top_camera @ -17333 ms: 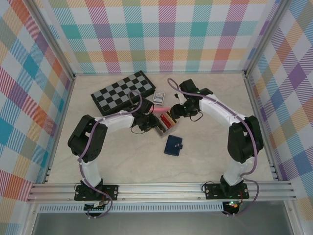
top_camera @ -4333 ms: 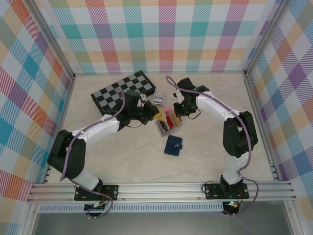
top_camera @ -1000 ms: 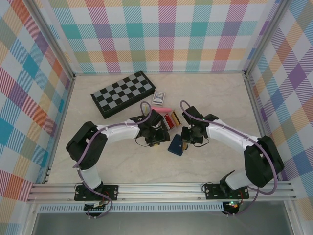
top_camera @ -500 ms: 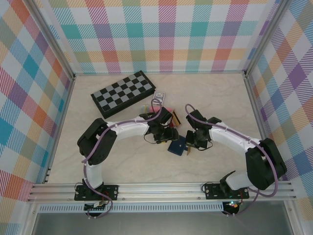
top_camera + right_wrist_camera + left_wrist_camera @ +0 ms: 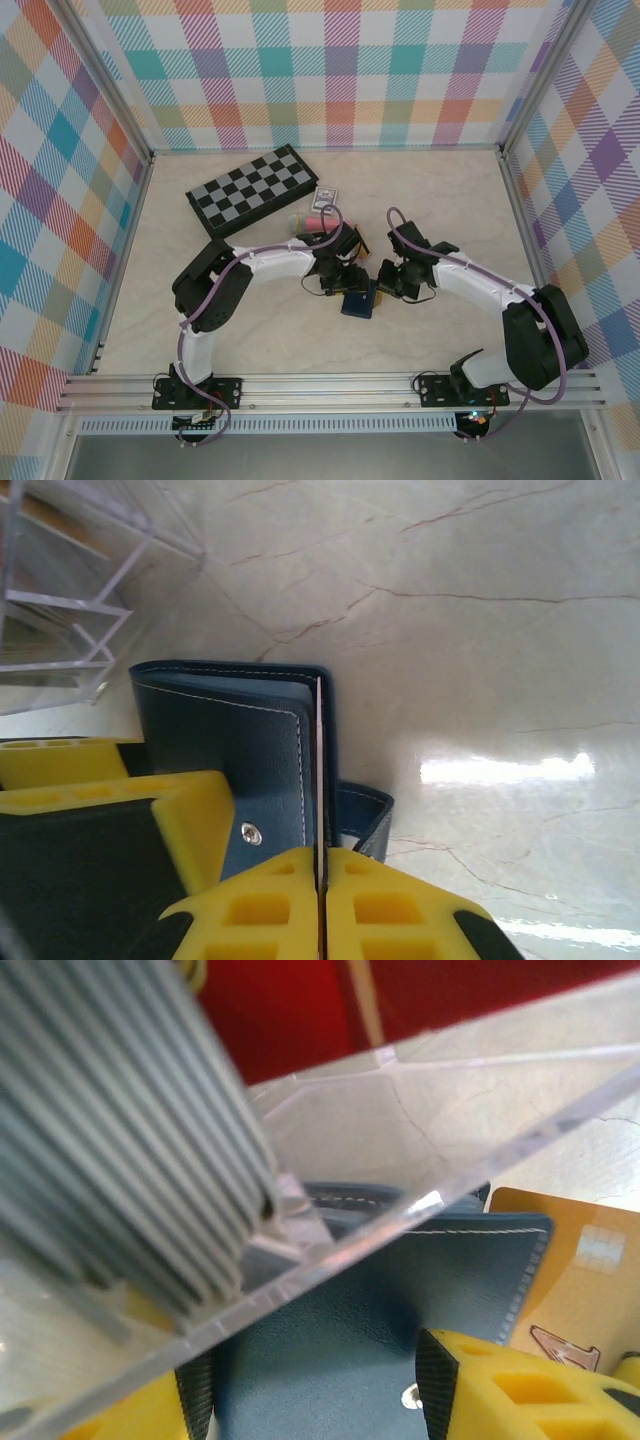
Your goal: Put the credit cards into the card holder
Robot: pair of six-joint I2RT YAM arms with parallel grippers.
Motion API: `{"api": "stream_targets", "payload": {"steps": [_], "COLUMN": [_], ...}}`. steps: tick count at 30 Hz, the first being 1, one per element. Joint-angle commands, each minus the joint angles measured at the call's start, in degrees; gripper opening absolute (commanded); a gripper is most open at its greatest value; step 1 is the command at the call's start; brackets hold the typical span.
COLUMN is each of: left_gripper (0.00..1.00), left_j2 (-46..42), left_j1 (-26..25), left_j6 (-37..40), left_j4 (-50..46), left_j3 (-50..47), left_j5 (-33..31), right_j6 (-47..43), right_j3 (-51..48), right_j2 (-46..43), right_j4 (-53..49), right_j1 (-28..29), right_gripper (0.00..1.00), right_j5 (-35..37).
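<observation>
Right wrist view: right tool (image 5: 322, 875) jaws together, clamped on a credit card (image 5: 319, 770), seen edge-on against the card holder (image 5: 225, 735) on the table (image 5: 480, 610). Left wrist view shows the card's orange face. Left tool (image 5: 310, 1405) jaws apart, straddling the holder.

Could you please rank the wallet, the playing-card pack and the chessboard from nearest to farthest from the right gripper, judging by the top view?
1. Wallet: just left of the right gripper, which is shut on a card.
2. Pack: farther back and to the left.
3. Chessboard: back left, farthest.
</observation>
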Motion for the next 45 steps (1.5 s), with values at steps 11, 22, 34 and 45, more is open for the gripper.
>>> {"api": "stream_targets", "payload": {"steps": [11,22,34,45], "left_gripper": [0.74,0.76,0.74,0.67], "left_j2": [-9.48,-14.49,-13.56,-7.35], "left_j1": [-2.01,-2.24,-6.32,-10.11], "left_j6": [-2.4,1.24,11.9,14.22], "left_j4": [-1.44,0.05,-14.09,-22.4], "left_j3": [-5.59,-9.66,-3.76,3.35], "left_j5": [-4.63,-0.75,-5.46,-15.04], "right_j6": [-10.21,-8.82,-7.48,-7.18], "right_j3": [-1.17,-1.09,-0.84,-0.3], "right_j2": [-2.01,1.22,4.8,5.71], "right_j4": [7.49,11.88,15.86,16.41], "right_j1": [-4.12,-4.73,-4.89,-4.91], "right_gripper": [0.07,0.07,0.07,0.07], "right_j5": [-15.47,-21.29,-25.31,-26.38]}}
